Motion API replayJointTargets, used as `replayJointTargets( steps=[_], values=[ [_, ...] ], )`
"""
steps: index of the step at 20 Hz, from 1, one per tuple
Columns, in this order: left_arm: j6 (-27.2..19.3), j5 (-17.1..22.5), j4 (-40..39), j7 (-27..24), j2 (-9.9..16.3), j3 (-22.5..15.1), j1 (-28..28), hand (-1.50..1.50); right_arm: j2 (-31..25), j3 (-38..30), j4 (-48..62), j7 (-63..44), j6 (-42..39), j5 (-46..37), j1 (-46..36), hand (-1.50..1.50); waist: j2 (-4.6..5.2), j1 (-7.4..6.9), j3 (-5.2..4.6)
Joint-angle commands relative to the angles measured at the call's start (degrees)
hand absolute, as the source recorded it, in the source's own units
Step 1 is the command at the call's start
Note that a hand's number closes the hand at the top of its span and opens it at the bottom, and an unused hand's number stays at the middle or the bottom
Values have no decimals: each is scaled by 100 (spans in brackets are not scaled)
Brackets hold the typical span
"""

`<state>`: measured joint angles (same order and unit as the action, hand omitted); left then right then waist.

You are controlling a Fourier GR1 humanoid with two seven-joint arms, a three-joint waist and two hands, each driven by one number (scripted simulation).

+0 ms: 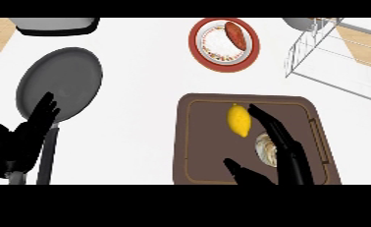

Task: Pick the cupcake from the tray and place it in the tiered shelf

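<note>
While my right hand [279, 145] hung released over the tray [206, 137], the cupcake [266, 151] sat beneath its fingers, at five o'clock from the lemon [240, 119]. It looked light and crushable, so I judged the wrapper's sides safest.

The worktop [145, 83] is white and smooth, filling nearly the whole view under even, soft light with faint shadows. At the top left and top right corners a strip of light wood [6, 33] shows beyond its edge. A grey pan [62, 81] lies on the left side, its dark handle pointing toward the lower edge. Near the top middle sits a red-rimmed plate [250, 54] with food on it. A dark-rimmed grey object [54, 24] is cut off by the top left edge.
</note>
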<state>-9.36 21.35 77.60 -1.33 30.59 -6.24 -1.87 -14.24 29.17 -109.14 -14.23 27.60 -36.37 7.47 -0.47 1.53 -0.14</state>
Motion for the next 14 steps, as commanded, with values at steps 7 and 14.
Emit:
replayJointTargets(
  steps=[7, 14],
  values=[
    [118, 19, 171, 235, 127, 65, 44, 0, -808, 206, -1635, -2939, -2242, -2470, 459, -150, 7, -59, -21],
    [74, -54, 137, 327, 1, 8, 239, 0, -1372, 630, -1829, -3881, -4795, -2310, 308, -150, 52, -143, -7]
  ],
)
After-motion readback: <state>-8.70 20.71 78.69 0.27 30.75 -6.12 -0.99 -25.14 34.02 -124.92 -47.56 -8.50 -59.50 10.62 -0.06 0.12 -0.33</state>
